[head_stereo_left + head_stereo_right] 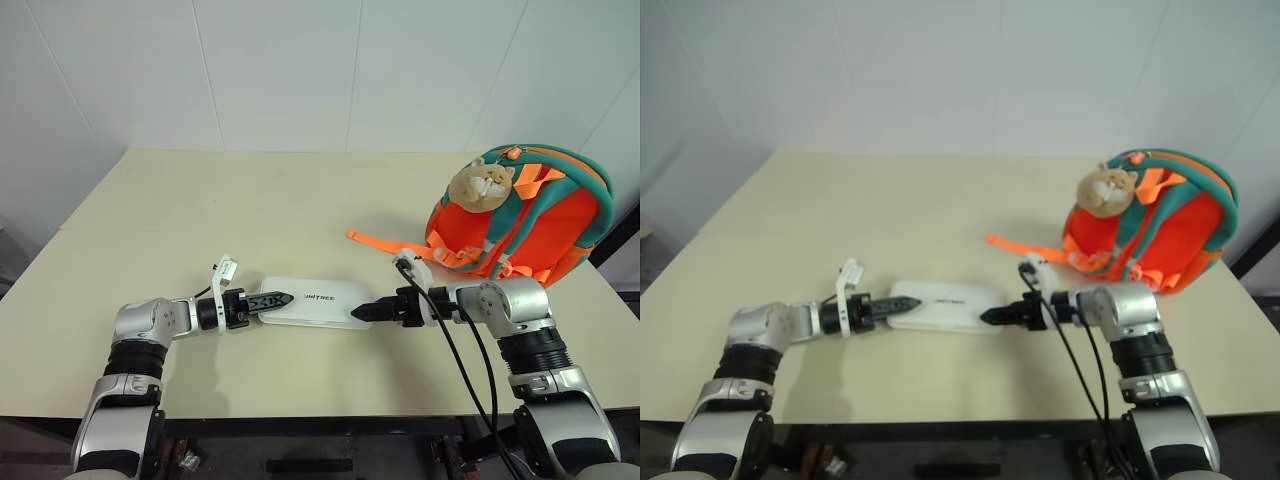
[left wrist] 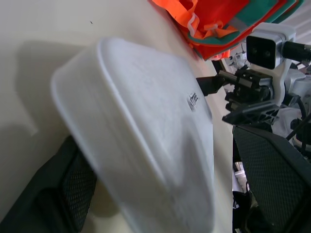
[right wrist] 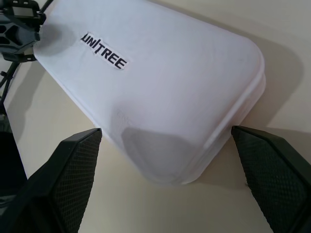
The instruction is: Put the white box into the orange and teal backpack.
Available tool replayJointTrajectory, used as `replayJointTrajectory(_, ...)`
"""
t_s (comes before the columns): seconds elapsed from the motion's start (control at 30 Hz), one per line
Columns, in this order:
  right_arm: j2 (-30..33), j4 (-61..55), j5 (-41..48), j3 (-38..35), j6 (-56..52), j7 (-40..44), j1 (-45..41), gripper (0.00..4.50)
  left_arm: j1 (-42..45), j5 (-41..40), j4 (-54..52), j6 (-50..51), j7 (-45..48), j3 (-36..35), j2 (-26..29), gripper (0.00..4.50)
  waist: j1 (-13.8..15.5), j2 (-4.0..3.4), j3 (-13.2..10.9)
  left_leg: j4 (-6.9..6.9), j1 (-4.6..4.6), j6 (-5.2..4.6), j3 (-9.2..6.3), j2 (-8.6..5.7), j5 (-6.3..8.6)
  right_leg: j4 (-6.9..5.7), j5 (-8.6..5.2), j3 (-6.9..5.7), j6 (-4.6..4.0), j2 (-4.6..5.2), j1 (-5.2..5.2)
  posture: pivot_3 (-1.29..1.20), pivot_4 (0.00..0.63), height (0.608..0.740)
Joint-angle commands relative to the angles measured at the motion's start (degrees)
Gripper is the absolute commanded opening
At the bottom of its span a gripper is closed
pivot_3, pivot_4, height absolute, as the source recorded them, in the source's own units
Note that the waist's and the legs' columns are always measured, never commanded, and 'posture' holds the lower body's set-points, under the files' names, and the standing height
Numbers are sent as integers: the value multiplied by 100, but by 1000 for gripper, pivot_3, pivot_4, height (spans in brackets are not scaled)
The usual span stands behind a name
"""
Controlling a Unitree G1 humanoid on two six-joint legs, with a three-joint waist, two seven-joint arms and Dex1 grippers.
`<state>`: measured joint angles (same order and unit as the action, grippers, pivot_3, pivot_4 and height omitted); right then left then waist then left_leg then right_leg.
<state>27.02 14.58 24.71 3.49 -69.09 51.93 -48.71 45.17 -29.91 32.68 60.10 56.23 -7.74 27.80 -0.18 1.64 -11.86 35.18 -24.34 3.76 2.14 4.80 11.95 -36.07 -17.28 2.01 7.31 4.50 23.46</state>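
Flanking grippers' mesh-textured black fingers point(image 3: 77, 170), smooth round-cornered white box point(image 1: 318, 300).

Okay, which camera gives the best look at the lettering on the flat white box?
The right wrist view: the flat white rectangular box sits close, its dark lettering large and readable. The left wrist view shows the lettering small and edge-on. In the head views it is a tiny dark mark on the box's top.

Beige table point(image 1: 250, 210) against white panelled wall point(image 1: 300, 70).
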Motion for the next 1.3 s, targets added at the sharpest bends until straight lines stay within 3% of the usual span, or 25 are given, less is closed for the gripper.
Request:
replayJointTrajectory(0.03,-47,-252,165,-27,23,-29,17,4500,-95,-15,186,180,-70,94,-177,4445,5,0,0,0,0,0,0,0,0,0,0,0,0,0,0,0,150,740)
replayJointTrajectory(0.37,156,-450,146,109,140,39,268,4500,278,-194,583,486,108,-266,39,4445,-12,1,0,-2,0,-1,0,-1,0,2,0,1,1,0,0,0,150,740)
replayJointTrajectory(0.47,214,-541,143,148,194,59,382,4500,357,-291,545,846,167,-296,173,3851,-24,1,0,-5,0,0,0,0,0,5,0,1,1,-1,2,0,150,740)
replayJointTrajectory(0.73,453,-1003,300,-108,376,35,811,4500,76,-448,-209,1582,218,-151,580,1366,-33,2,-1,-11,-4,1,0,1,2,9,0,1,0,-3,5,0,150,740)
replayJointTrajectory(0.8,495,-1138,357,-206,460,17,923,4500,24,-493,-297,1603,163,-204,594,1285,-32,2,0,-9,-3,2,0,1,2,8,0,1,0,-3,5,0,150,740)
replayJointTrajectory(1.0,939,-2224,763,-1729,965,-282,1739,4500,-506,-875,-1177,1306,177,-608,619,1285,-6,2,-1,-10,-7,2,0,1,2,12,0,2,0,-3,7,0,150,740)
replayJointTrajectory(1.3,1684,-2086,675,-2737,1772,-529,2117,4500,-816,-1104,-1473,733,534,-701,737,1285,-24,3,-1,-8,-1,4,4,1,2,15,0,10,-2,-2,5,0,150,740)
